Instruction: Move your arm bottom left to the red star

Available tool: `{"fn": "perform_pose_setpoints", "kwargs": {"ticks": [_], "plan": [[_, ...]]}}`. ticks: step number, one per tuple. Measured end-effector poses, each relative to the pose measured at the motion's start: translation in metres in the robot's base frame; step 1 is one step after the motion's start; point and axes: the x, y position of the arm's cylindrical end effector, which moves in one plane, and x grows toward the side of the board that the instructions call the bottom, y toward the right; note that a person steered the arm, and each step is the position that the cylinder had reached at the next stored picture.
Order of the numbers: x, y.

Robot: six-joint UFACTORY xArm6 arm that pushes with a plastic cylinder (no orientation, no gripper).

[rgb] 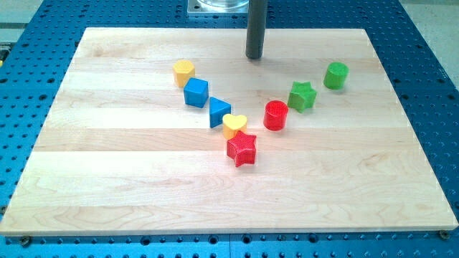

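Red star (pixel 242 150) lies near the bench (pixel 107 186) centre, touching the yellow heart (pixel 234 125) just above it. My tip (pixel 254 56) stands well apart toward the view's top, almost directly above the star (slightly right). The target spot is the star's lower-left side, bare wood. No fingers are fitted; nothing is held.

Bright, even overhead light, sharp focus throughout, only faint soft shadows under the blocks and no glare.
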Motion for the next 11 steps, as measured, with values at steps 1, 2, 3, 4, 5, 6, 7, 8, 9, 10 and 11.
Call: {"fn": "perform_pose_setpoints", "kwargs": {"ticks": [1, 2, 3, 4, 5, 6, 7, 8, 9, 10, 11], "plan": [[0.0, 0.0], [0.023, -0.065], [0.022, -0.098], [0.003, -0.172], [0.068, -0.237], [0.142, -0.209], [0.152, -0.157], [0.152, -0.11], [0.152, -0.07], [0.153, -0.055], [0.175, -0.093]]}}
